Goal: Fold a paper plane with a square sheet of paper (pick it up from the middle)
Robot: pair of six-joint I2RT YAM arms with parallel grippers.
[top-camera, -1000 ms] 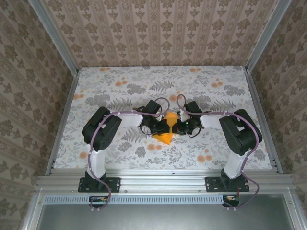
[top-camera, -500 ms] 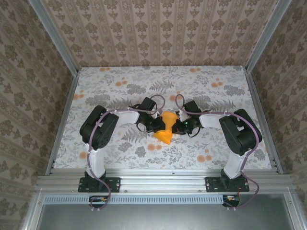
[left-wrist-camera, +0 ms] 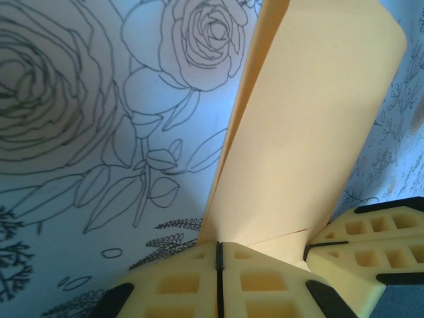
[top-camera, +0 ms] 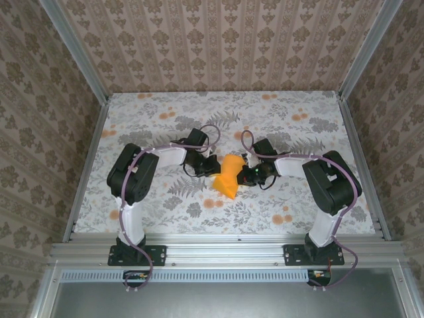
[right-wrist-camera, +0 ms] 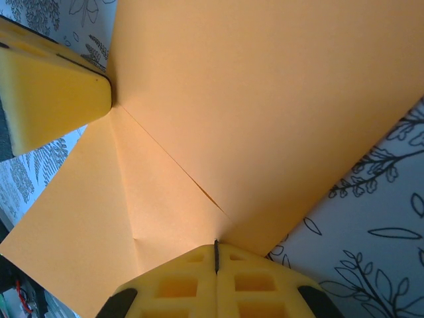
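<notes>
Evidently both arms meet near the middle of the flower-printed surface [top-camera: 311, 132], one on each side of the thin, bright orange paper sheet [top-camera: 228, 175]. From above, the orange paper sheet reads as a rumpled wedge with its narrower end toward the near edge. It is partly folded and, by my judgement, some way from a finished dart.

The left fingers [left-wrist-camera: 213, 265] are pressed fully together, pad against pad, with their tips pressing at the paper's edge. From there the paper rises as a tall, curved flap. The right fingers [right-wrist-camera: 211, 265] are likewise closed tight, nipping the sheet just where a diagonal crease runs down to them. In the right wrist view a yellow pad of the left arm touches the paper at the upper left, so the two hands sit near each other on the same layers.

This pairing looks deliberate. One pinch probably anchors the crease so it cannot slip, and the closed left fingers slide along the fold to press it down. Gripping close to the fold line gives control over where the bend lands. Whether any part of the sheet rests on the surface, I cannot tell.
</notes>
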